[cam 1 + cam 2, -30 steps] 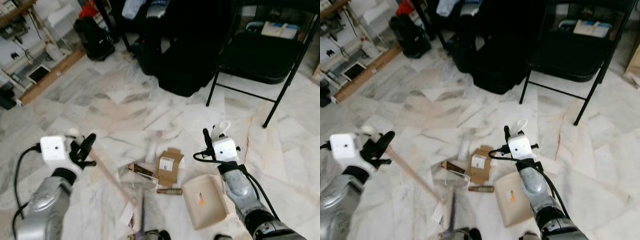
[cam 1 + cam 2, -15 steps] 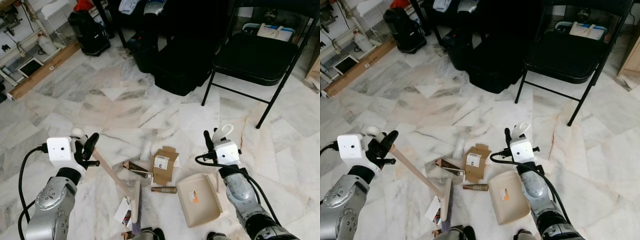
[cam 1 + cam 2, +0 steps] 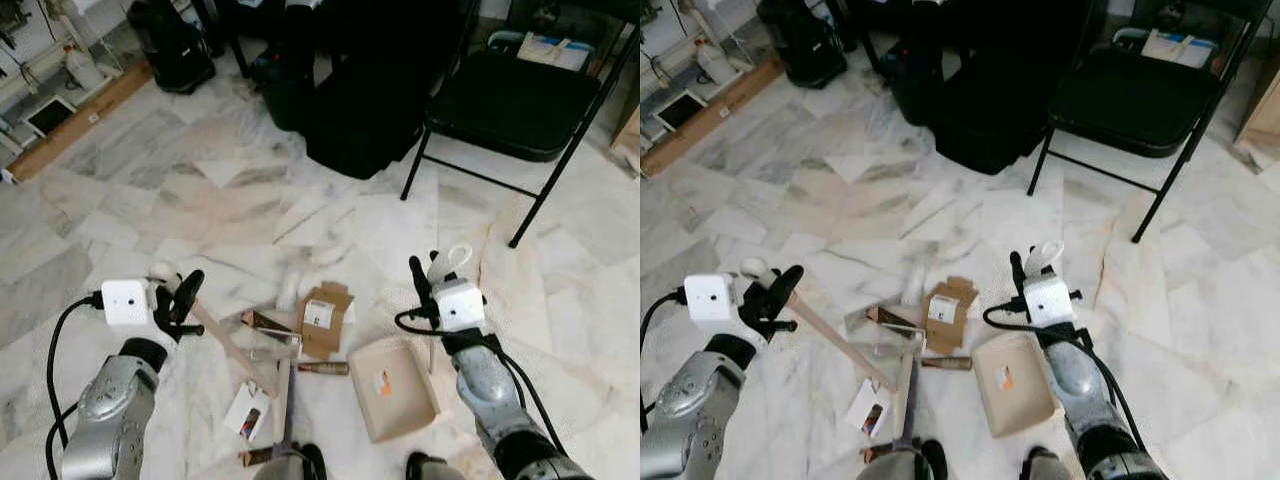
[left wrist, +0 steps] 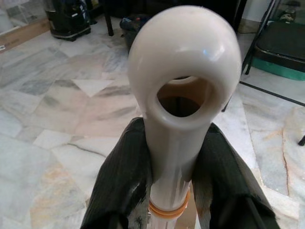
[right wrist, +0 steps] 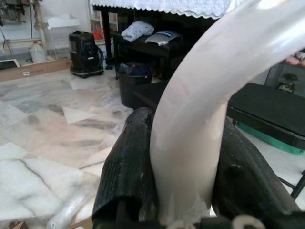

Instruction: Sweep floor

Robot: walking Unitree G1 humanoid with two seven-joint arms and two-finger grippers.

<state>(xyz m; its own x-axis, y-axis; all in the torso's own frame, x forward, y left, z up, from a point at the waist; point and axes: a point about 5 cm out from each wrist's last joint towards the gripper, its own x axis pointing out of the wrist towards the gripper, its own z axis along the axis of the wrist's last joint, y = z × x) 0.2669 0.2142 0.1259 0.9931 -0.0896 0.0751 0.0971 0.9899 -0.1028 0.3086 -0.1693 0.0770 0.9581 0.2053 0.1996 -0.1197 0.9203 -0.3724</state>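
Note:
My left gripper [image 3: 178,297] is shut on the top of a wooden broom handle [image 3: 228,345] with a white cap [image 4: 183,71] between its black fingers [image 4: 119,186]. The handle slants down to the brush head [image 3: 283,410] on the marble floor. My right gripper [image 3: 428,283] is shut on the white looped handle [image 5: 195,124] of a beige dustpan [image 3: 395,390], which rests on the floor to the right of the brush. Litter lies between them: a cardboard box [image 3: 322,318], a brown tube [image 3: 320,368], a clear bottle [image 3: 290,290], a wrapper [image 3: 268,325] and a printed card [image 3: 247,410].
A black folding chair [image 3: 520,100] stands at the far right, and black bags [image 3: 365,120] sit behind the litter. A low wooden shelf [image 3: 70,105] runs along the far left. My feet [image 3: 300,465] are at the near edge.
The camera has shifted a little. Both grippers keep their hold. The brush head has edged slightly right, toward the dustpan.

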